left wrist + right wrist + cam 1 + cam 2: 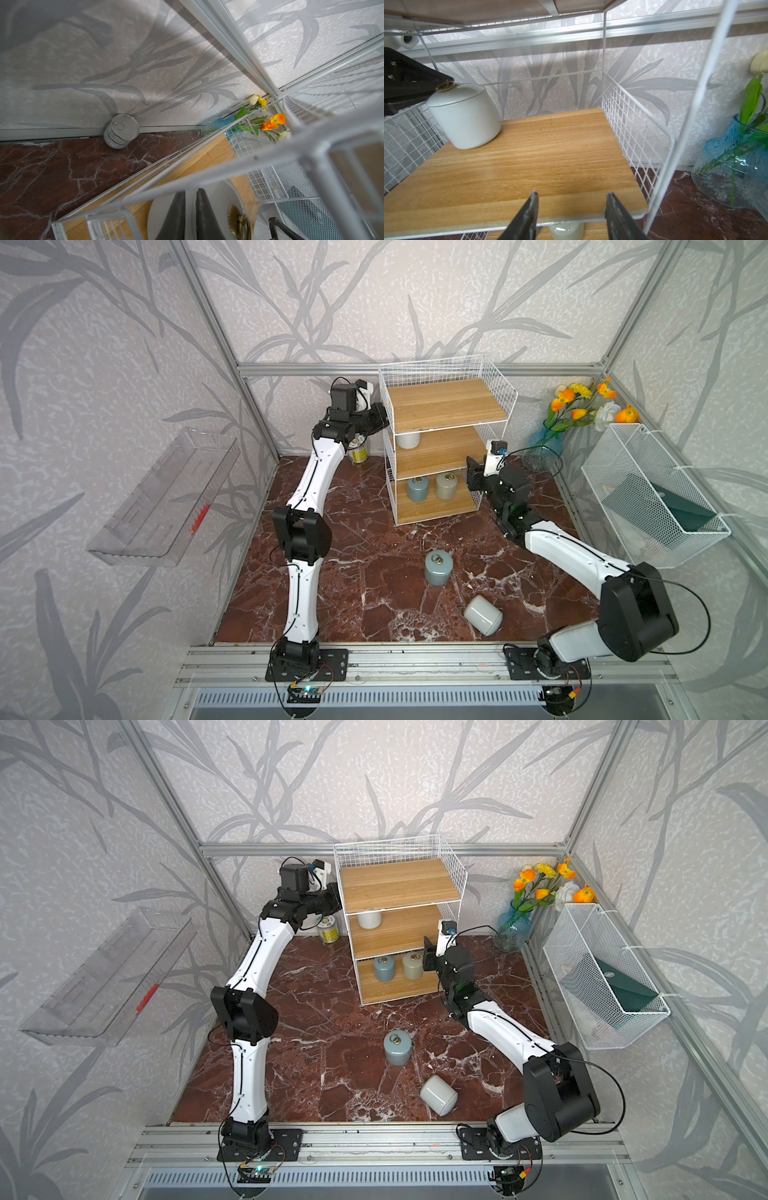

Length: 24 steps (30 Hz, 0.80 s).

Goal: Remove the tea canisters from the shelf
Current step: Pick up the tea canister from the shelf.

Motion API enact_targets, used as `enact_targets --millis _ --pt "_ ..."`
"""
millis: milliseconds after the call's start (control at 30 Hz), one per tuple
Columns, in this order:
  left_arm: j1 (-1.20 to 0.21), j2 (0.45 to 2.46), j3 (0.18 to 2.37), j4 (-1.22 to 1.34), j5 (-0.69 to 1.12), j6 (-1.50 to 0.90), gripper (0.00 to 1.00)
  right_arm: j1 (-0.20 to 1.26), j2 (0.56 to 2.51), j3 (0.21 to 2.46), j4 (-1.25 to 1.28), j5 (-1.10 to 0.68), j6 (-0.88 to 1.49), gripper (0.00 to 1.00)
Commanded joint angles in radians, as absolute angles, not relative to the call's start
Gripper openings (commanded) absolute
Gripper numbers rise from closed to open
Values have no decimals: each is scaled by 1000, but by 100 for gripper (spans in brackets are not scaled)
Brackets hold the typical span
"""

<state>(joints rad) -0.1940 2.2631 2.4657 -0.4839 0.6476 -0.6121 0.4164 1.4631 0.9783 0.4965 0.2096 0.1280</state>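
The white wire shelf (451, 406) stands at the back. An off-white tea canister (408, 439) sits on its middle board. A blue-grey one (417, 489) and a beige one (446, 486) sit on the bottom board. On the marble floor a blue-grey canister (438, 568) stands upright and an off-white one (483, 614) lies on its side. My left gripper (190, 192) reaches in from the shelf's left side. It is shut, resting on the off-white lid (216, 199) beside the brass ring (239, 220). My right gripper (572, 199) hangs open and empty at the middle board's right front edge.
A small tin (358, 450) stands by the back wall, left of the shelf. A blue glass vase of flowers (544, 448) fills the back right corner. A white mesh basket (648, 497) hangs on the right wall, a clear plastic tray (166, 497) on the left wall.
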Motion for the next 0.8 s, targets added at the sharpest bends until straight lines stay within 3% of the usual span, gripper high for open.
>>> enact_targets --millis 0,500,767 --pt "-207 2296 2484 -463 609 -581 15 435 1428 968 523 200 125 52" --pt "-228 2392 2566 -443 781 -634 18 444 1414 963 520 204 123 52" --pt "-259 2362 2585 -600 791 -519 17 454 1407 959 520 210 126 52"
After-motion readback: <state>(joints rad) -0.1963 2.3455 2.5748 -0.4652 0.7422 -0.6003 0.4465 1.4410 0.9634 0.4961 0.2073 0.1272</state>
